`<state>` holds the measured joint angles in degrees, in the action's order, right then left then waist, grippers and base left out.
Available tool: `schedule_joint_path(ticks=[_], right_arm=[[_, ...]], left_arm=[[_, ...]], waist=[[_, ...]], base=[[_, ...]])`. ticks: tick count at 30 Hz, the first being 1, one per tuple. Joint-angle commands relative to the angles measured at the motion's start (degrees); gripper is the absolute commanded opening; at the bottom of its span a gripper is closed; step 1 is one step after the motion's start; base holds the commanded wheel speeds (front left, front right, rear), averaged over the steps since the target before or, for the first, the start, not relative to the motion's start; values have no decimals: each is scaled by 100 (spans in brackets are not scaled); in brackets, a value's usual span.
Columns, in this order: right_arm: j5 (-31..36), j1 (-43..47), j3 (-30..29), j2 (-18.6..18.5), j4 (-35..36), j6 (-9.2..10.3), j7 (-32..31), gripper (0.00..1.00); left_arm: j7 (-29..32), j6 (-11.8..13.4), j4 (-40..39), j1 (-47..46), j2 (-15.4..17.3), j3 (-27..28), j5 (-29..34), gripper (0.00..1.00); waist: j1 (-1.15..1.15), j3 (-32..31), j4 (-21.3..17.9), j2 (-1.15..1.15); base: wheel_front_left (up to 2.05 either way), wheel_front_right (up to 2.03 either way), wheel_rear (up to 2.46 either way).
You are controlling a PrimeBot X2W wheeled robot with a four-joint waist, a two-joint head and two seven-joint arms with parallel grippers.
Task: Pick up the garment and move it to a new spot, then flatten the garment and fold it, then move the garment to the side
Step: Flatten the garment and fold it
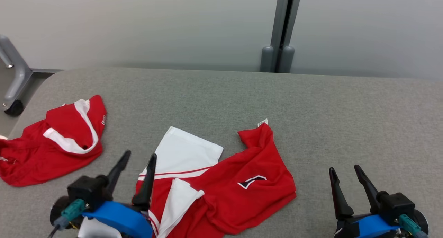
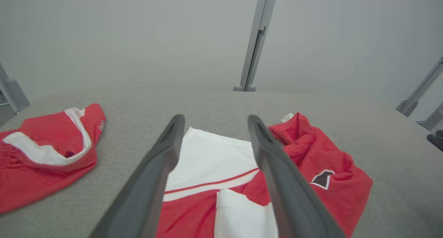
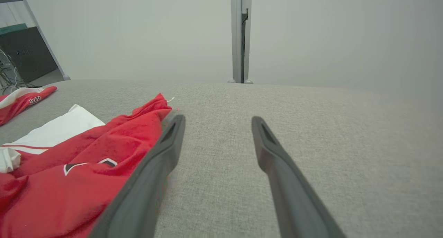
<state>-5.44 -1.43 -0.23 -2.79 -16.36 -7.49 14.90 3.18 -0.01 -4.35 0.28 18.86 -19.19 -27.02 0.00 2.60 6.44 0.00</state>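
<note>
A red and white garment [image 1: 242, 182] [image 2: 207, 158] [image 3: 86, 144] lies crumpled near the front middle of the grey table [image 1: 311, 103]. A white panel spreads at its far left and a small dark logo shows on the red part. My left gripper [image 1: 139, 157] [image 2: 215, 119] hovers open over the garment's left side, its fingers astride the white panel with nothing between them. To the right of the garment, apart from it, my right gripper [image 1: 344, 169] [image 3: 217, 119] stands open over bare table.
A second red garment with white trim [image 1: 65, 141] [image 2: 41, 161] [image 3: 20, 99] lies bunched at the table's left edge. Behind the table are a pale wall and a grey post [image 1: 282, 30]. A grey wheeled frame [image 1: 14, 78] stands off the far left corner.
</note>
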Motion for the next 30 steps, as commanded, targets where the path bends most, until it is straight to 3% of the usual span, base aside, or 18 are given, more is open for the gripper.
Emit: schedule_joint_path(ticks=[1, 12, 30], right_arm=[[22, -72, 2, -18, -5, -1, 27, 100], [56, -216, -48, -19, -32, -1, 31, 100], [94, -437, 1, -19, -78, -1, 34, 100]], left_arm=[[-90, 54, 81, -166, 11, 71, 45, 100], [-592, 307, 1157, -753, 195, 488, 265, 100], [-149, -56, 3377, -1226, -4, 78, 125, 100]], waist=[[0, 11, -71, 0], [0, 259, -521, 0], [0, 570, -690, 0]], base=[[0, 0, 0], [0, 0, 0], [0, 0, 0]])
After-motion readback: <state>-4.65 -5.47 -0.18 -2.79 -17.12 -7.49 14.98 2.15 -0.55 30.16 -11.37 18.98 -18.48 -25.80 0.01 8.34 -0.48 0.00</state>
